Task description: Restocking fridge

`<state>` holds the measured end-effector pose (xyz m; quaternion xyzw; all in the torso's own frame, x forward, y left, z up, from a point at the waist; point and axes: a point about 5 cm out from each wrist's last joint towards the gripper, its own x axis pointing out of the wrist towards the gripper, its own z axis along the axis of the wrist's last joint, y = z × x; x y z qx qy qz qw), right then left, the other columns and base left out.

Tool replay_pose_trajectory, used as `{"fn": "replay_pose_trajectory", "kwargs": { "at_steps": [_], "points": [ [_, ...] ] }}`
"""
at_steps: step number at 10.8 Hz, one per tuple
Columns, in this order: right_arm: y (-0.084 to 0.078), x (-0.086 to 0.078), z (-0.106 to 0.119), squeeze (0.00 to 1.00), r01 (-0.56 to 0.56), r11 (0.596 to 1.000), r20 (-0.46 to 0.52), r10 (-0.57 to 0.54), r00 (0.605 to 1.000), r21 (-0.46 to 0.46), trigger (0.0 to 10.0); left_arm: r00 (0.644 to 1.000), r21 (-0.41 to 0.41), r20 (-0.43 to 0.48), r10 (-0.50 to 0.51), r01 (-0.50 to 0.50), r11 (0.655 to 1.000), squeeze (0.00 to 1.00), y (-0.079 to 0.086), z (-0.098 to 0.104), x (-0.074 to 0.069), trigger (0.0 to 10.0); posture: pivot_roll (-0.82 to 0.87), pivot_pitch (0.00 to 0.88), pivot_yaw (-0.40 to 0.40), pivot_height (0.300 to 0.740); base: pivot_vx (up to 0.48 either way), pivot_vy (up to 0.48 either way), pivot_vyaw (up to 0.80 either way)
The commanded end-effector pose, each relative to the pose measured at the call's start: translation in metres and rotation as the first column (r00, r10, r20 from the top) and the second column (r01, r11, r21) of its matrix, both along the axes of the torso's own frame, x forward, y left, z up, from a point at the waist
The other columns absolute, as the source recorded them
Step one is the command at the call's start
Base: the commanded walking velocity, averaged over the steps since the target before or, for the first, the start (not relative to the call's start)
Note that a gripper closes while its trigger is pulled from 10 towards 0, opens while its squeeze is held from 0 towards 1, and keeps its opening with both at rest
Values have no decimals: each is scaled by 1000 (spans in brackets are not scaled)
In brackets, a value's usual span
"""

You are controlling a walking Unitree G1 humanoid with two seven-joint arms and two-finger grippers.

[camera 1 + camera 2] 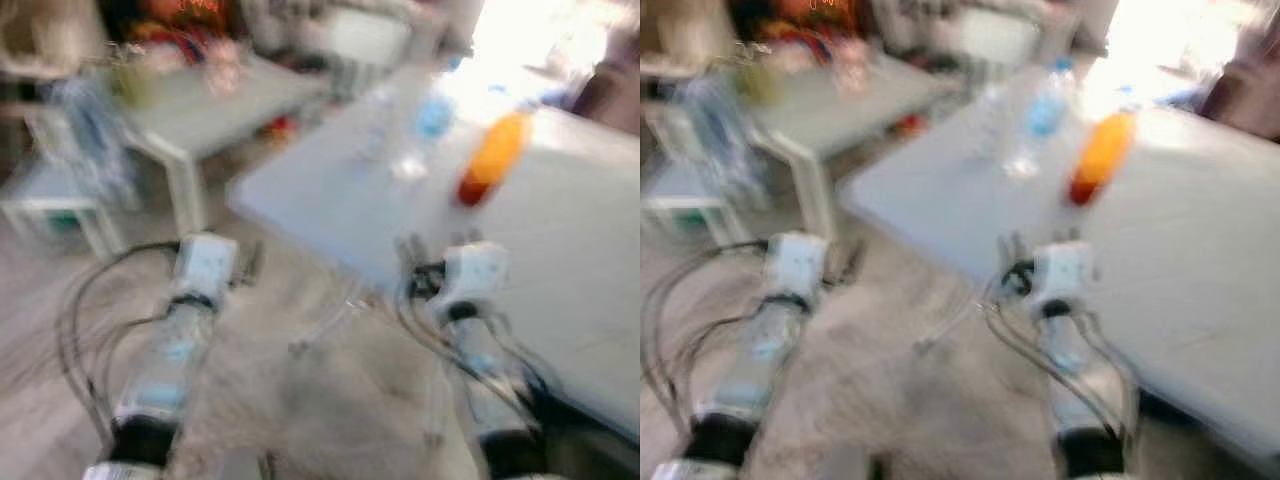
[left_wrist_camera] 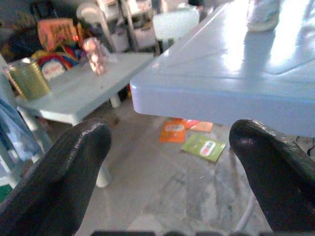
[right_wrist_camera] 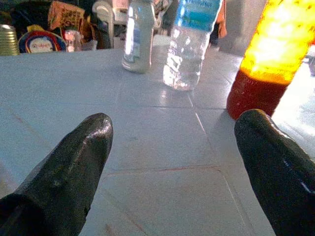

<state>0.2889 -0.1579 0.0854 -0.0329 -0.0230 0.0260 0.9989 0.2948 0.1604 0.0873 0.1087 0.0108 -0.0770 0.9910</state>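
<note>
An orange drink bottle [image 1: 492, 158] with a red base stands on a pale grey table [image 1: 560, 260], close to my right gripper [image 3: 172, 142], which is open over the tabletop with the bottle [image 3: 275, 54] just ahead. A clear water bottle with a blue label [image 3: 189, 39] and a smaller clear bottle [image 3: 138, 34] stand farther back. My left gripper [image 2: 172, 147] is open beside the table's corner [image 2: 197, 98], over the floor, with nothing between its fingers. The eye views are blurred.
A low white table [image 2: 74, 93] to the left carries a green jar [image 2: 28, 77] and a pink cup [image 2: 94, 55]. Orange and green packets [image 2: 197, 142] lie on the floor under the grey table. Cluttered shelves and chairs [image 2: 133, 24] stand behind.
</note>
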Motion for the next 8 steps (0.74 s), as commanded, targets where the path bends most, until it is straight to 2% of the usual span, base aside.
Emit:
{"fn": "replay_pose_trajectory", "kwargs": {
  "at_steps": [1, 5, 8],
  "points": [
    [-9, 3, 4, 0, 22, 1000, 13, -21, 1000, -18, 10000, 999, -13, 28, -21, 21, 1000, 0, -9, 7, 2, 10000, 91, 60, -50, 740, 0, 0, 0],
    [-3, 3, 6, 0, 0, 1000, 22, 1, 1000, -26, 10000, 999, -22, 43, -12, 13, 1000, 0, -8, 10, 0, 10000, 97, 75, -61, 740, 0, 0, 0],
    [-6, 6, 9, 0, 8, 1000, 30, -8, 1000, -29, 10000, 998, -41, 48, -27, 29, 999, 0, -10, 8, -6, 10000, 91, 78, -54, 740, 0, 0, 0]
  ]
}}
